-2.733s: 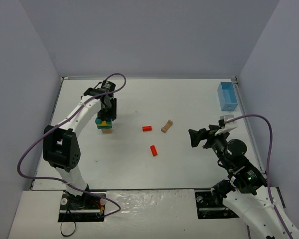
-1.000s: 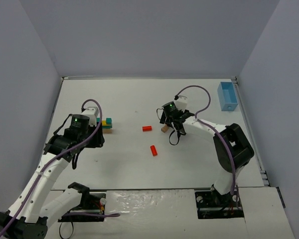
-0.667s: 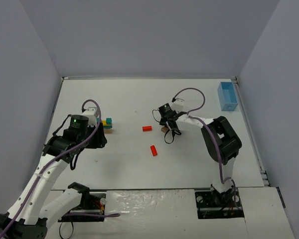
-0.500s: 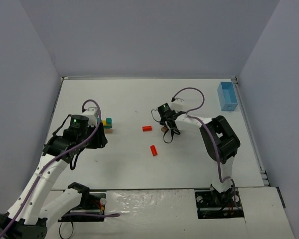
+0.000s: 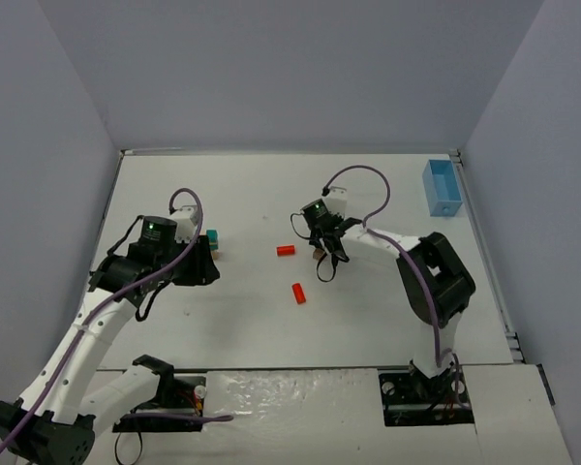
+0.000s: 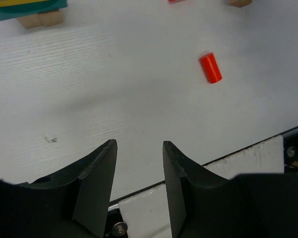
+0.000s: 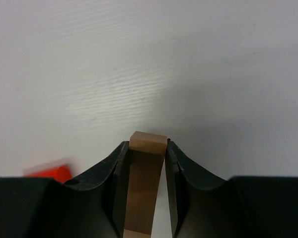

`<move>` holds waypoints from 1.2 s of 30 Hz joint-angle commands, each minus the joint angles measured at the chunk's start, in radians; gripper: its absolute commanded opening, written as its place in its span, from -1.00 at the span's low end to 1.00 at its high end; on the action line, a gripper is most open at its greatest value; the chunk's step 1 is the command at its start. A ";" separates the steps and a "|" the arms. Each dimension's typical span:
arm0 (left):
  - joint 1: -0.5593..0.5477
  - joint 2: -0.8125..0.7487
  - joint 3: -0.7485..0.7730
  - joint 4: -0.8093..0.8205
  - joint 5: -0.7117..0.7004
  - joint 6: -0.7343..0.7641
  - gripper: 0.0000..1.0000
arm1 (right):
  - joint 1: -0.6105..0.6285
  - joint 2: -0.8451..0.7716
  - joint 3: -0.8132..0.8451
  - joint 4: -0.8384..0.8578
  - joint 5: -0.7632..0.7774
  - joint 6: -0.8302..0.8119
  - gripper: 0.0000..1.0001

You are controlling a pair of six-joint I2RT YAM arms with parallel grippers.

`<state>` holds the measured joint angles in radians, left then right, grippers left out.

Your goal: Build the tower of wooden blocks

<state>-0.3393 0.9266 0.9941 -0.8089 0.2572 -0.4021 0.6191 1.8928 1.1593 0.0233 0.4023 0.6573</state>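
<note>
My right end effector (image 7: 147,144) is clamped on a tan block (image 7: 145,193) whose long axis points straight ahead, my left end effector (image 6: 139,146) hangs part-open holding nothing, the wood block tower (image 6: 29,11) sits ahead-left of it, long side crosswise, and a light-blue bin (image 5: 429,189) stands well apart from the right one, contents unclear.

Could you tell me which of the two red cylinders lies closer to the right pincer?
The upper red cylinder in the top view, level with the right pincer; the lower red cylinder lies farther off.
</note>
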 commanded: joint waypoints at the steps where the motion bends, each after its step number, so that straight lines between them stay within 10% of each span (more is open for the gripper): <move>1: 0.005 -0.003 0.099 0.096 0.187 -0.018 -0.23 | 0.079 -0.312 -0.027 0.130 -0.119 -0.230 -1.00; 7: 0.003 -0.012 0.132 0.272 0.417 -0.076 -0.23 | 0.086 -0.650 -0.170 0.353 -0.658 -0.450 -1.00; 16: -0.083 0.025 0.169 0.645 0.562 -0.205 -0.23 | 0.088 -0.716 -0.104 0.465 -1.141 -0.485 -1.00; 36: -0.170 -0.074 0.032 0.941 0.425 -0.231 -0.23 | 0.087 -0.706 -0.049 0.656 -1.137 -0.372 -1.00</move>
<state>-0.5079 0.8845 1.0178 0.0045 0.7068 -0.6461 0.7021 1.1890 1.0442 0.5387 -0.7499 0.2639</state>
